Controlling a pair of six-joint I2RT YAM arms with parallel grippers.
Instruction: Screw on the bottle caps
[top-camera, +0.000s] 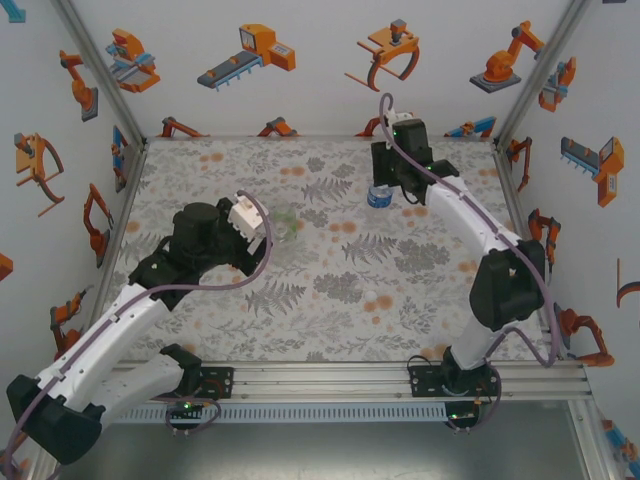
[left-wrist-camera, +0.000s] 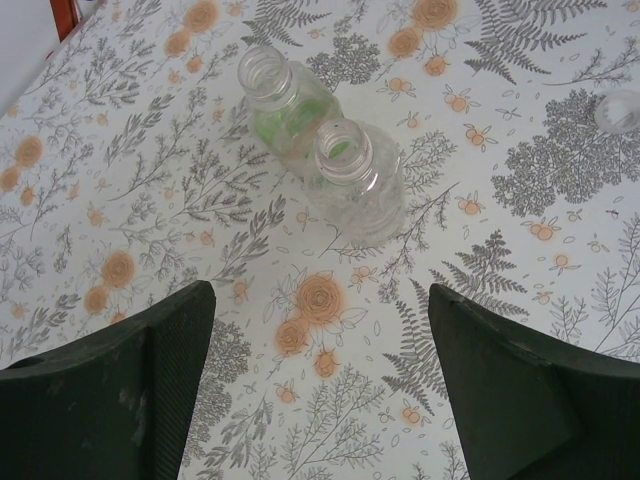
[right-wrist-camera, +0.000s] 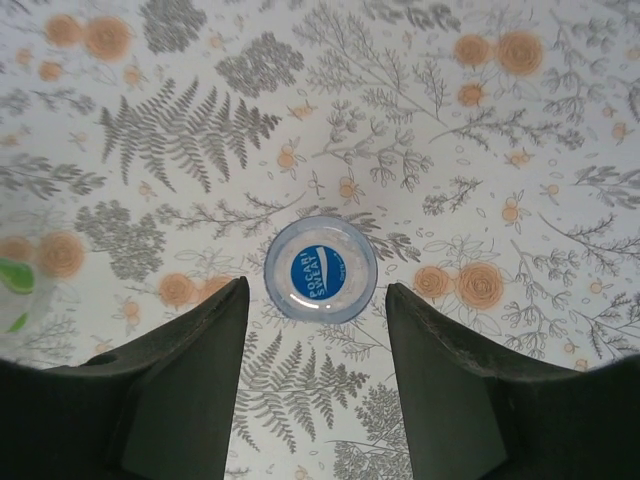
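Its cap (right-wrist-camera: 320, 272) on, the blue-label bottle (top-camera: 378, 197) stands untouched below the parted jaws of the right claw (right-wrist-camera: 316, 288), so rise straight off it; left of it, the wide left claw (left-wrist-camera: 320, 295) faces two uncapped bottles (left-wrist-camera: 355, 185).

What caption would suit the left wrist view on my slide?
Open left pincer facing a green-tinted bottle and a colourless bottle, both uncapped, upright and close together on the flowered table.
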